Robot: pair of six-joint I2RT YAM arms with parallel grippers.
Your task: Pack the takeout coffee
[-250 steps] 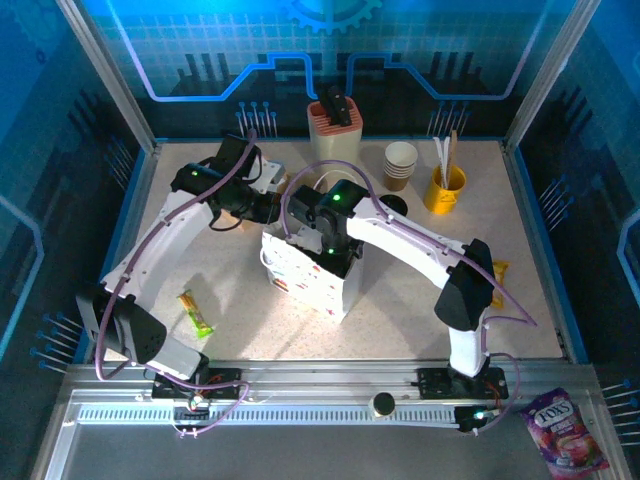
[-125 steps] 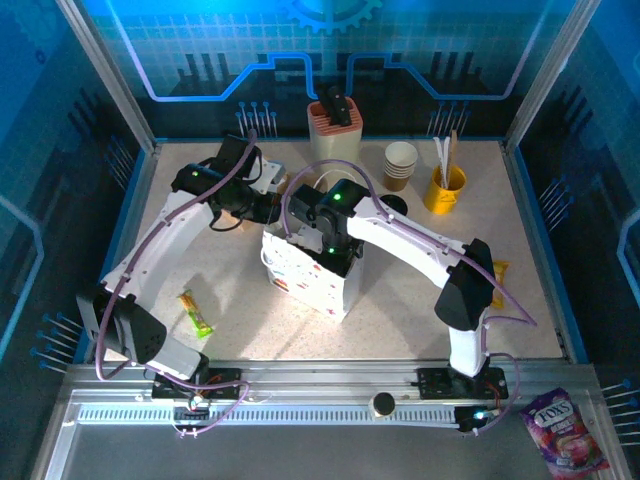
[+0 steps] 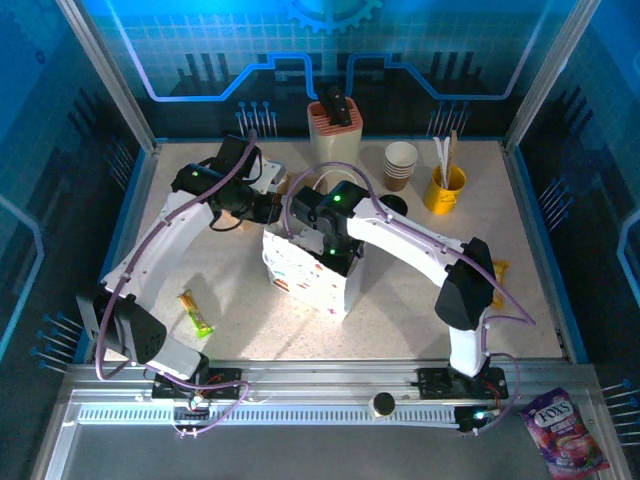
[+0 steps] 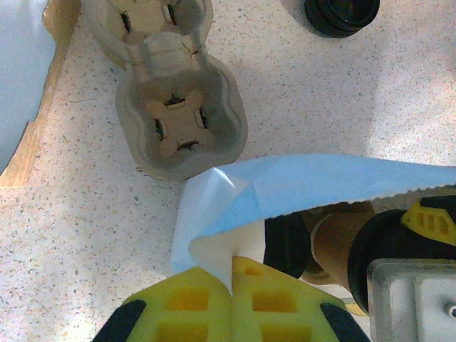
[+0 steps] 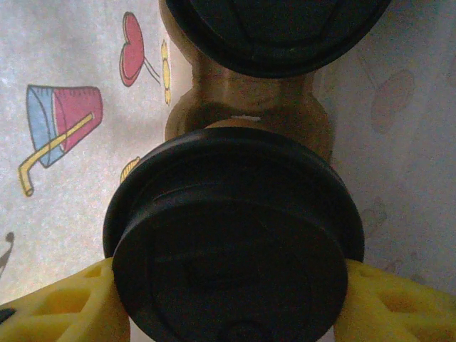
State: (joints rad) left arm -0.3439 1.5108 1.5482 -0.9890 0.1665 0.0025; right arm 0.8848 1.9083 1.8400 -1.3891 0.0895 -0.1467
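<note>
Top external view, item one: paper bag [image 3: 305, 280], printed, standing at table centre with both arms meeting over its mouth.

Item two, left gripper [image 4: 231, 296]: closed tight, pinching the bag's rim fold between its yellow pads. You see this in the left wrist view, with the mouth pulled open beyond it.

Item three, right gripper [image 5: 231, 299]: reached down inside the bag, jaws partly spread and set against either side of a takeout coffee [image 5: 235, 235], black lid up. I judge it gripped, not merely flanked.

Item four, second lidded cup [image 5: 278, 28]: already in the bag, just beyond the held one. A brown moulded piece sits between them, probably a carrier.

Item five, outside the bag: empty pulp carrier [image 4: 182, 121] and loose black lids [image 4: 342, 11], both near the rim.

Hazards for you to watch:
- Release before the cup sits flat and it may tip against its neighbour; a leaning cup could shed its lid.
- Squeeze harder and the paper wall may buckle, popping the lid.
- Withdraw off-centre and a finger could catch the bag wall, dragging or toppling the bag.
- If the left pinch slips, the mouth could fold in over the right wrist.
</note>
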